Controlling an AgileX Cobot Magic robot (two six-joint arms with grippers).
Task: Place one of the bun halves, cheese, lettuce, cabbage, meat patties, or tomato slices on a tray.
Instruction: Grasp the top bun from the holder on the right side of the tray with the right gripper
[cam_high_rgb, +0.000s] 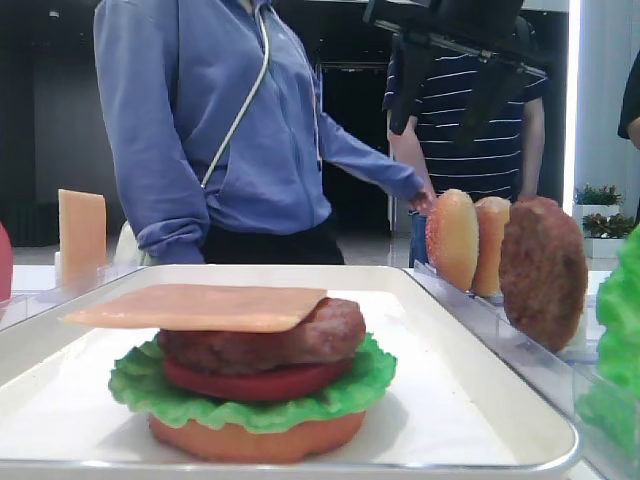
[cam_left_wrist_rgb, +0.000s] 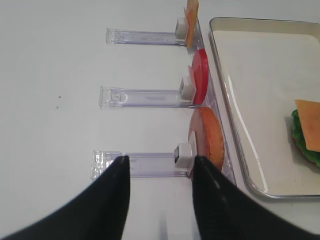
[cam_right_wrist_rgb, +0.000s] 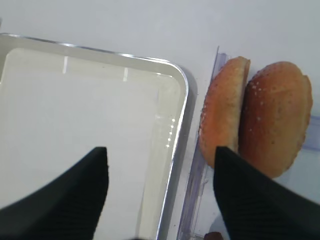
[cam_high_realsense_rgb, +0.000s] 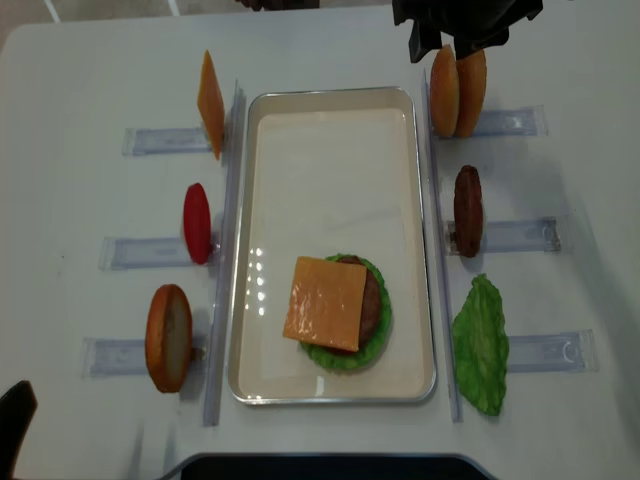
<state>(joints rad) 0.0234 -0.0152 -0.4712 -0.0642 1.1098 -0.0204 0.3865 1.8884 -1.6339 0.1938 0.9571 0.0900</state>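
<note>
Bun halves (cam_high_realsense_rgb: 456, 91) upright in rack, R fingers (cam_right_wrist_rgb: 240, 195) spread over them.

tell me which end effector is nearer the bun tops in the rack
Right. The right end effector hovers open just above the bun tops at the tray's far right; the left end effector is by the opposite racks.

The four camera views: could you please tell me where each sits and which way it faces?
Exterior high: table level, facing along the tray at the burger stack; right pincer at top.
Realsense: overhead, looking down; right pincer at top.
Right wrist: above the bun halves, open pincer.
Left wrist: above left racks, pincer open.
All share the tray.
</note>
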